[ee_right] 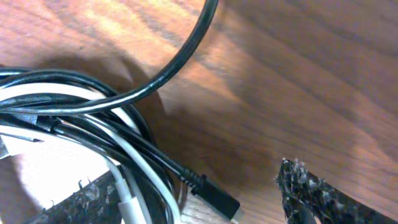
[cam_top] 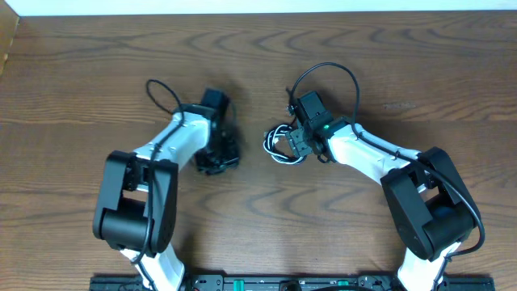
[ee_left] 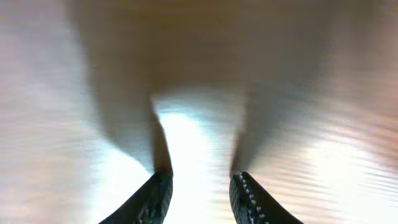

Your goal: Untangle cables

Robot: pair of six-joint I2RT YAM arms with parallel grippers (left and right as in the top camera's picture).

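The right claw (ee_right: 194, 183) stands wide open and grips nothing. Its two rough black fingers (ee_right: 314, 193) are set far apart just above the table (ee_right: 298, 74). Between them, close to one finger and well clear of the other, lie the cables (ee_right: 93, 106), a tangle of thin black cords with a white cable (ee_right: 134, 158) wound through. A black plug (ee_right: 214, 200) sticks out of the bundle into the gap between the fingers and rests on the wood. Whether the nearer finger touches the cords cannot be told. One black cord curves up and away from the heap across the table. From overhead, the tangle is a small knot of black and white loops at the tip of the right claw, near the middle of the table and between the two arms. The left claw (ee_left: 199, 190) is apart from the tangle, pointing down at bare wood. Its fingertips (ee_left: 155, 196) are parted with a clear gap and nothing between them, so it is open and empty. The wood under it is blurred.
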